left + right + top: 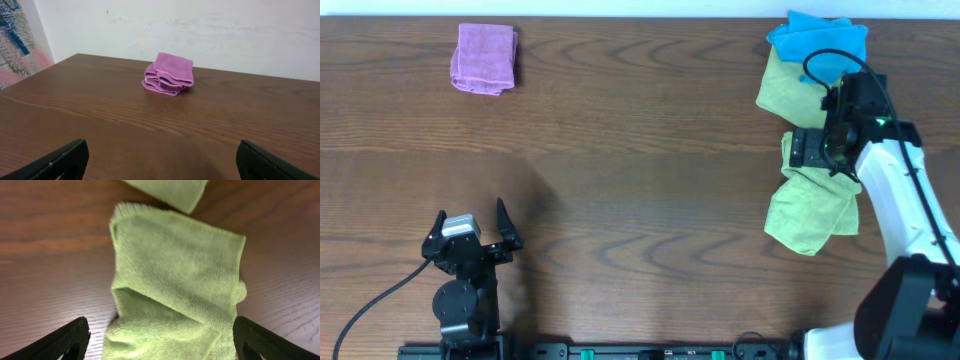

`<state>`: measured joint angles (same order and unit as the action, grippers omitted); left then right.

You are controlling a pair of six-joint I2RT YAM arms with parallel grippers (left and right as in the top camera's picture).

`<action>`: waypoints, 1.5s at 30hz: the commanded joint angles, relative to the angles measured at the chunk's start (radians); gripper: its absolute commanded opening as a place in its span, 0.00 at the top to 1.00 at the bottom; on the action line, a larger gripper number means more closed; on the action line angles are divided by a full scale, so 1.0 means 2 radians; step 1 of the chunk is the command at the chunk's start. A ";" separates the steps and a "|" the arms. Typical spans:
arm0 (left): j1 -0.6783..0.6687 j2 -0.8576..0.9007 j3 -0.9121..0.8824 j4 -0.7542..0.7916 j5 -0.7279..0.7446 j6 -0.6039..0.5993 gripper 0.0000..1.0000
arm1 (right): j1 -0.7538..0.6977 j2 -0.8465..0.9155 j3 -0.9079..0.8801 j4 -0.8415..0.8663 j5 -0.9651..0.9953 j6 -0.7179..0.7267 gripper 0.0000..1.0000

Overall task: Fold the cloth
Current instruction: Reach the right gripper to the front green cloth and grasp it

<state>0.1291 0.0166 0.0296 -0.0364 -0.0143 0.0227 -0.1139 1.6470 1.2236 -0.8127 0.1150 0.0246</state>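
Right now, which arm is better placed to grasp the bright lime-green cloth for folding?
The right. The right pincer, open, hangs over the crumpled bright lime-green microfibre cloth. The left pincer, also open, sits far across the table, facing a folded purple cloth.

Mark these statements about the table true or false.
1. The purple cloth is folded. True.
2. The left gripper grips the purple cloth. False: it is open, empty and apart from the cloth.
3. The right gripper is open over the bright green cloth. True.
4. The blue cloth lies at the near left of the table. False: it lies at the far right.
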 commanded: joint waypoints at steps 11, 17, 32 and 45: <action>0.001 -0.003 -0.013 -0.019 -0.006 0.002 0.05 | 0.003 0.115 -0.008 0.010 0.014 -0.006 0.44; 0.001 -0.003 -0.013 -0.019 -0.006 0.002 0.05 | 0.004 0.124 -0.008 0.019 0.013 -0.005 0.99; 0.001 -0.003 -0.013 -0.019 -0.006 0.002 0.05 | 0.086 0.095 0.212 -0.068 -0.004 0.008 0.99; 0.001 -0.003 -0.013 -0.019 -0.006 0.002 0.04 | 0.258 0.095 0.413 -0.053 -0.042 -0.065 0.99</action>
<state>0.1291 0.0166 0.0296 -0.0364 -0.0143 0.0227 0.3756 1.8629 2.0228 -0.9199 0.0124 -0.0631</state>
